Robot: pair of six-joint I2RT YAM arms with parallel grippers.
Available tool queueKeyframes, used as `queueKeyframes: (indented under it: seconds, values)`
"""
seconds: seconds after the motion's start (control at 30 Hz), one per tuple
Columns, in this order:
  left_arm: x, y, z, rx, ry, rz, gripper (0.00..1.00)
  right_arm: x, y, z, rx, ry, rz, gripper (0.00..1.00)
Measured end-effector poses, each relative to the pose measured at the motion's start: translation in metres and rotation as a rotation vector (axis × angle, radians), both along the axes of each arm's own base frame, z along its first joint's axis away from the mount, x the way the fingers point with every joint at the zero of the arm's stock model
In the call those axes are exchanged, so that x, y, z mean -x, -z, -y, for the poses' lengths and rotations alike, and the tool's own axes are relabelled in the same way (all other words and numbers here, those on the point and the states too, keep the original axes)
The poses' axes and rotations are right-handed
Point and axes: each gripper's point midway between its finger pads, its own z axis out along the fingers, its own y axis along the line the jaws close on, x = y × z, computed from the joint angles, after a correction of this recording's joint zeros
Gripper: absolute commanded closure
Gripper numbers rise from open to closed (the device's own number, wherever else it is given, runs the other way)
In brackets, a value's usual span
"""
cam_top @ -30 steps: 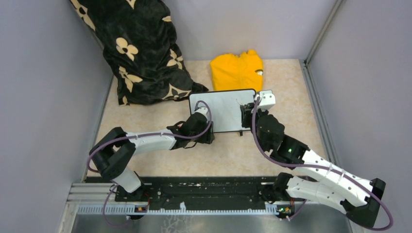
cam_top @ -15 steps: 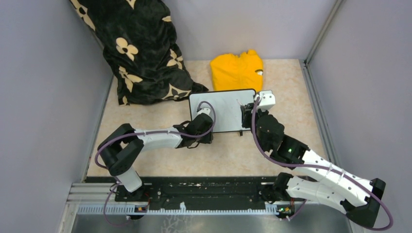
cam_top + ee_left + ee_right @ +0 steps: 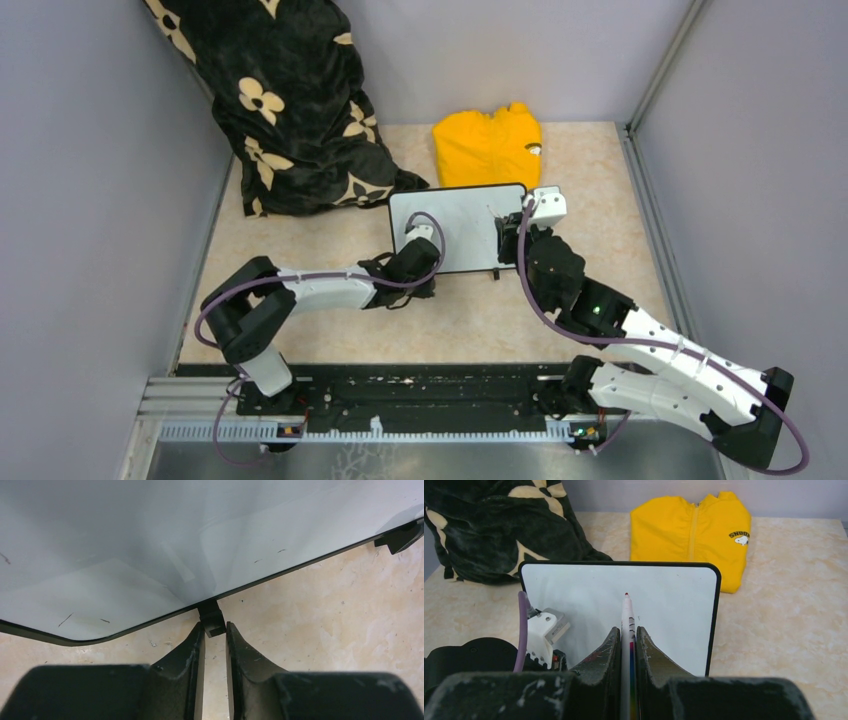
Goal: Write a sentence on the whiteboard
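We count one small white rectangular whiteboard with a thin black rim (image 3: 462, 215), lying flat on the beige marbled worktop (image 3: 595, 170), between the two arms and just in front of the garment. There is one folded yellow zip-up garment (image 3: 689, 535) behind it, and one black plush blanket with cream flowers (image 3: 290, 110) heaped at the far left. We see one white-barrelled marker pen with a red tip (image 3: 626, 611).

The two arms reach to the board, the white left arm (image 3: 320, 290) to its front long edge and the white-and-black right arm (image 3: 650, 335) to its right end. The right gripper (image 3: 627, 630) is pressed together on the marker, whose tip points over the board's face. The left gripper (image 3: 214, 631) has its fingers drawn nearly together with one little black foot (image 3: 212, 619) of the board between their tips. We cannot tell whether they actually press on it. A second black foot (image 3: 403, 535) shows at the far right of that view.

The blanket is cut off at the top edge. The marker's lower barrel shows between the fingers. We cannot tell whether its tip touches the board. From above, both grippers are mostly hidden under their wrists. The board's face carries only faint dark flecks.
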Motion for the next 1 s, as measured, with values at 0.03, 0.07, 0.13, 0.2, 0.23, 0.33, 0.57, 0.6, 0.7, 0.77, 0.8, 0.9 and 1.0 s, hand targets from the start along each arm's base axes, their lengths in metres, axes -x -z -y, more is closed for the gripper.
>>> queueKeyframes:
  seconds: [0.03, 0.07, 0.13, 0.2, 0.23, 0.33, 0.57, 0.6, 0.7, 0.77, 0.8, 0.9, 1.0]
  values:
    - [0.000, 0.000, 0.000, 0.002, -0.003, 0.002, 0.80, 0.000, 0.000, 0.000, 0.000, 0.000, 0.000, 1.00]
    - [0.000, 0.000, -0.001, 0.003, -0.005, 0.003, 0.81, 0.000, 0.000, 0.000, 0.000, 0.000, -0.001, 1.00]
    - [0.001, 0.000, -0.003, 0.007, -0.009, 0.006, 0.82, 0.000, 0.001, 0.000, 0.002, 0.000, -0.002, 1.00]
    - [0.003, 0.000, -0.006, 0.005, -0.015, 0.006, 0.84, 0.000, 0.002, 0.000, 0.002, 0.000, -0.005, 1.00]
    - [0.005, 0.000, -0.008, 0.007, -0.017, 0.005, 0.84, 0.000, 0.002, 0.000, 0.002, 0.000, -0.007, 1.00]
    - [0.010, 0.000, -0.012, 0.007, -0.019, 0.003, 0.84, 0.001, 0.003, 0.000, -0.001, 0.001, -0.011, 1.00]
    - [0.023, 0.000, -0.018, 0.011, -0.008, -0.001, 0.81, 0.001, 0.003, 0.000, -0.014, 0.001, -0.015, 1.00]
    - [0.024, 0.001, -0.018, 0.011, -0.006, -0.002, 0.81, 0.001, 0.003, -0.001, -0.015, 0.001, -0.016, 1.00]
    - [0.027, 0.001, -0.016, 0.012, -0.001, -0.002, 0.79, 0.001, 0.004, -0.001, -0.018, -0.001, -0.021, 1.00]
    - [0.028, 0.001, -0.015, 0.013, 0.001, -0.003, 0.73, 0.002, 0.005, -0.001, -0.021, 0.000, -0.024, 1.00]
    - [0.029, 0.001, -0.015, 0.014, 0.002, -0.003, 0.70, 0.002, 0.005, -0.001, -0.020, 0.000, -0.026, 1.00]
    - [0.032, 0.000, -0.014, 0.014, 0.005, -0.006, 0.56, 0.002, 0.007, -0.001, -0.016, 0.000, -0.032, 1.00]
    - [0.037, -0.004, -0.018, 0.022, 0.011, -0.003, 0.45, 0.003, 0.008, -0.001, -0.017, -0.002, -0.035, 1.00]
